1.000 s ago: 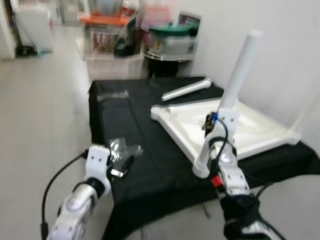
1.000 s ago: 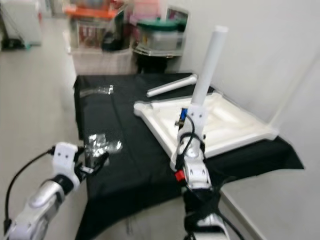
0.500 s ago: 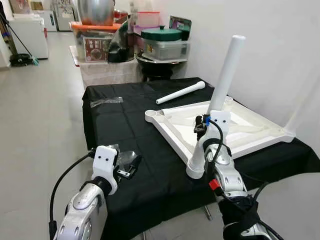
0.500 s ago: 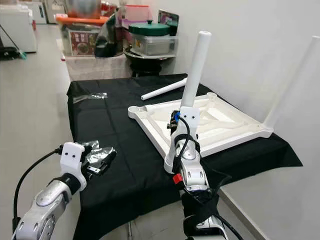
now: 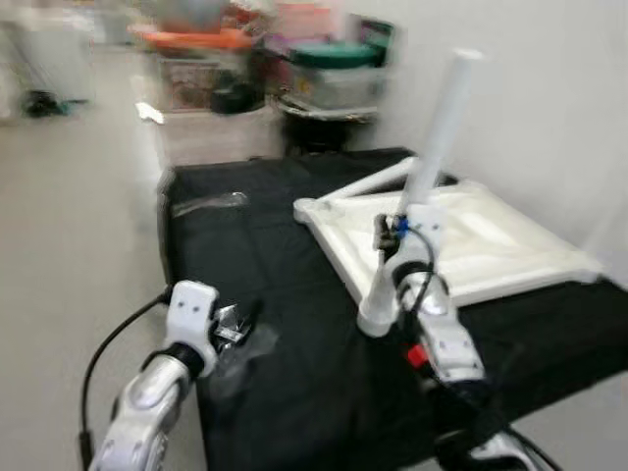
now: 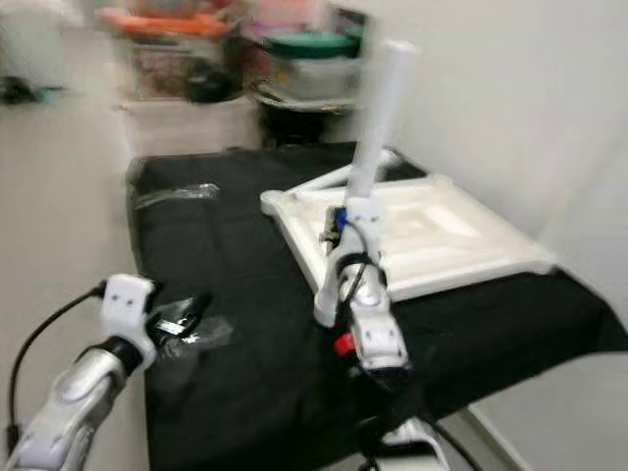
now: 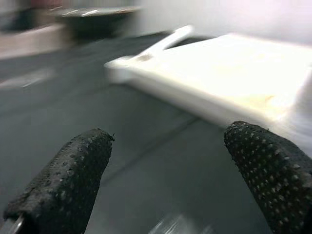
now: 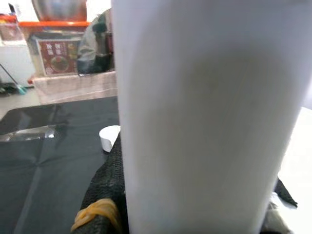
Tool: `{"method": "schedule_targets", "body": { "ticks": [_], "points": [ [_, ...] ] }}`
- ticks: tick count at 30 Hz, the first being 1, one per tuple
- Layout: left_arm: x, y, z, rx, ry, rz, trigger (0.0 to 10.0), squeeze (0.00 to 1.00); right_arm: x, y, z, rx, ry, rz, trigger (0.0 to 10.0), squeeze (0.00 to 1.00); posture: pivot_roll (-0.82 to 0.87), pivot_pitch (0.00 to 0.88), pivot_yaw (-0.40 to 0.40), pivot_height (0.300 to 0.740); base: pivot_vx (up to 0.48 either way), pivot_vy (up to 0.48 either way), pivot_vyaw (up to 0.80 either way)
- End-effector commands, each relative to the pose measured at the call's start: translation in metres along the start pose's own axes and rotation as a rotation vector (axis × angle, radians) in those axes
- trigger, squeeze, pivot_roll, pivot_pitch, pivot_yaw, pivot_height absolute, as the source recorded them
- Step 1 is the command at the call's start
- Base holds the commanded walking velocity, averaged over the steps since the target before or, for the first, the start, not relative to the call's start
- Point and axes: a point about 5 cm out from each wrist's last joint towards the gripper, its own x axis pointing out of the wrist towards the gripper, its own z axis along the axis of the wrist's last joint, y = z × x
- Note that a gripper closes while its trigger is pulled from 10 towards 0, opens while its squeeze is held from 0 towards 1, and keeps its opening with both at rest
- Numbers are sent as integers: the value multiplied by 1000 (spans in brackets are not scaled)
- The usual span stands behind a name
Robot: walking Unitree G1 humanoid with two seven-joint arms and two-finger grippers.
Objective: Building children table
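Left gripper (image 5: 238, 322): hovering low over the near left part of the black cloth (image 5: 294, 392), fingers spread wide apart, holding nothing; in the left wrist view both black pads (image 7: 63, 180) with only cloth between them.
Plastic bag (image 5: 235, 334): small, crumpled, lying on the cloth just beside the left fingers; contents too blurred to tell.
Second bag (image 5: 206, 202): clear, flat, far left on the cloth, well apart from both arms.
Table top (image 5: 471, 245): white, lying upside down on the right half of the cloth, underside facing up.
Upright leg (image 5: 432, 157): white tube, standing at the near left corner of the table top, slightly tilted toward the far right.
Right gripper (image 5: 397, 240): clenched on the upright leg, low on the tube; in the right wrist view the tube (image 8: 204, 117) pressed between the black fingers (image 8: 105, 190).
Loose leg (image 5: 378, 182): lying on the cloth at the far side, touching or just beside the far edge of the table top.
Step in hand: probably seating or turning the leg into its corner socket.
Risk one: leg going in crooked, because of the tilt; jammed thread or weak joint.
Risk two: table top sliding on the cloth, because nothing is holding it down.
Risk three: misjudged position, because both eye views are blurred.
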Motion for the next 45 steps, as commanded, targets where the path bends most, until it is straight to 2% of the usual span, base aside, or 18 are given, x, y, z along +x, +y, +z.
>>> {"method": "schedule_targets", "body": {
  "ticks": [1,7,19,26,40,45],
  "points": [
    [-1,-8,-3,-14,3,-33,10000,0,-6,-23,-22,-26,85,-75,10000,0,75,0,-72,740,0,0,0],
    [-2,-10,-3,-8,6,-38,10000,0,-7,-22,-23,-26,83,-60,10000,0,76,0,-73,740,0,-241,0],
    [-3,-11,-5,-1,14,-43,10000,0,-6,-20,-24,-31,88,-37,10000,0,78,0,-77,740,0,-471,0],
    [-4,-10,-6,-27,17,-31,10000,0,-5,-20,-23,-34,81,-14,10000,0,76,0,-80,740,0,0,0],
    [-3,-11,-6,-29,14,-34,10000,0,-1,-17,-14,-13,40,41,10000,0,82,0,-82,740,0,0,0],
    [-5,-8,-7,-20,24,-27,10000,0,0,-14,-8,-23,6,143,10000,0,82,0,-81,740,0,0,0]
  ]
}}
